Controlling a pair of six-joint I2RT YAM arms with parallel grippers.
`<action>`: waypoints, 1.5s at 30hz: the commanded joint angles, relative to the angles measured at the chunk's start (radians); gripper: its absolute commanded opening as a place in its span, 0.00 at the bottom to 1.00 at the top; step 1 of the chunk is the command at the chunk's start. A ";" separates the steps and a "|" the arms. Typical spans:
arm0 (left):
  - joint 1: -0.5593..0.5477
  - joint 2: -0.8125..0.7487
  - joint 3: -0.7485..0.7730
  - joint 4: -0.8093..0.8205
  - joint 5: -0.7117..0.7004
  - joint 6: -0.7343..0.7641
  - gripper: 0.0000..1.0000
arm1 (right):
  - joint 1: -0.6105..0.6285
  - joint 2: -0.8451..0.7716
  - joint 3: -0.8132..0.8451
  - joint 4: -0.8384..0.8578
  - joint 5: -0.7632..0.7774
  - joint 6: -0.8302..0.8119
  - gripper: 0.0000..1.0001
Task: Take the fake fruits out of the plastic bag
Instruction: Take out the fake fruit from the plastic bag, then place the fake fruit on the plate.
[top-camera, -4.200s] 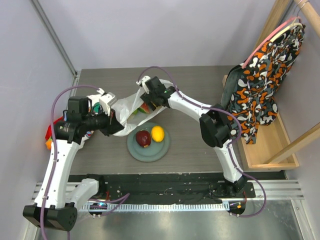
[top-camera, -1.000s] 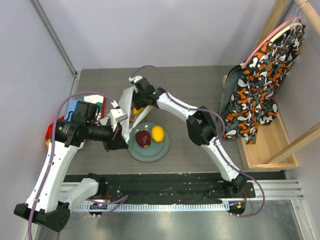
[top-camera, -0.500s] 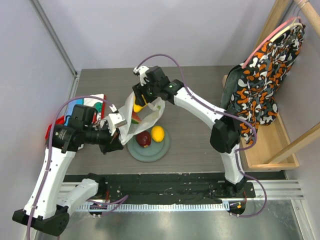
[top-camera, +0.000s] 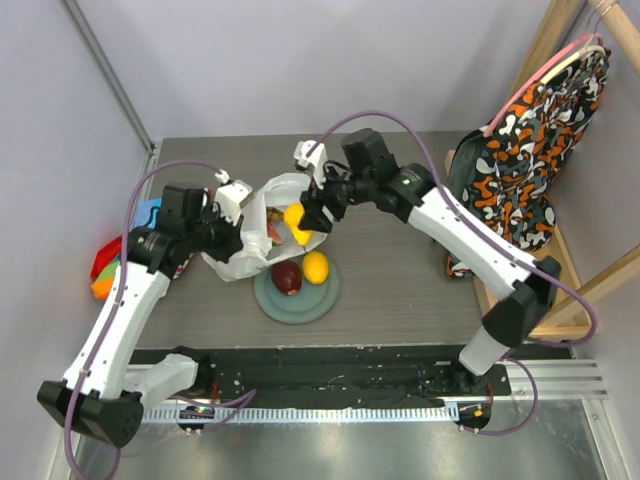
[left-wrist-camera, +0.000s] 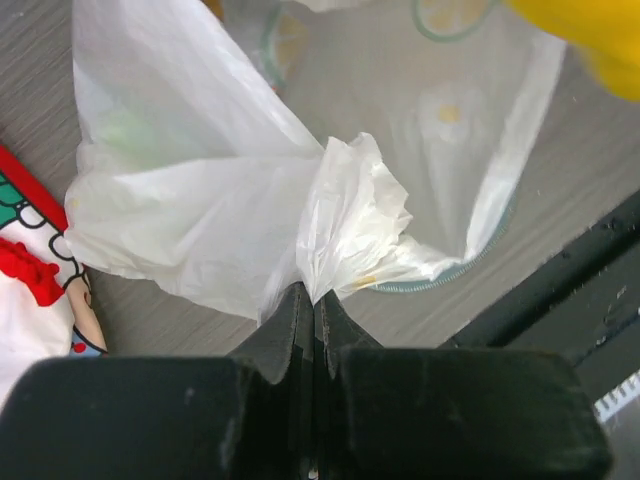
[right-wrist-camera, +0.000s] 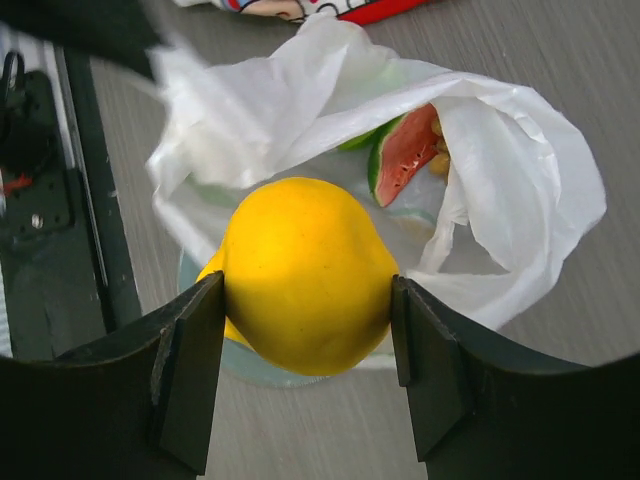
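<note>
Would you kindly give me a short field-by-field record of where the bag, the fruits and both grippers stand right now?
left gripper: shut on a bunched fold of the plastic bag
right gripper: closed on a yellow fruit, held over the bag's open mouth
plate: carries a dark red apple and a lemon
inside bag: watermelon slice and a green piece visible
task status: bag not yet emptied

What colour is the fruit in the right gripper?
Yellow. The fruit shows best in the right wrist view, held by the right gripper.
</note>
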 joint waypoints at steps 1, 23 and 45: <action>0.020 0.096 0.082 0.153 -0.101 -0.123 0.00 | 0.027 -0.139 -0.088 -0.202 -0.126 -0.322 0.01; 0.148 0.053 0.168 0.080 -0.046 -0.123 0.00 | 0.197 0.025 -0.414 0.062 0.054 -0.761 0.18; 0.151 -0.070 0.016 -0.048 0.200 -0.013 0.00 | 0.079 -0.148 -0.199 0.271 0.280 -0.303 0.98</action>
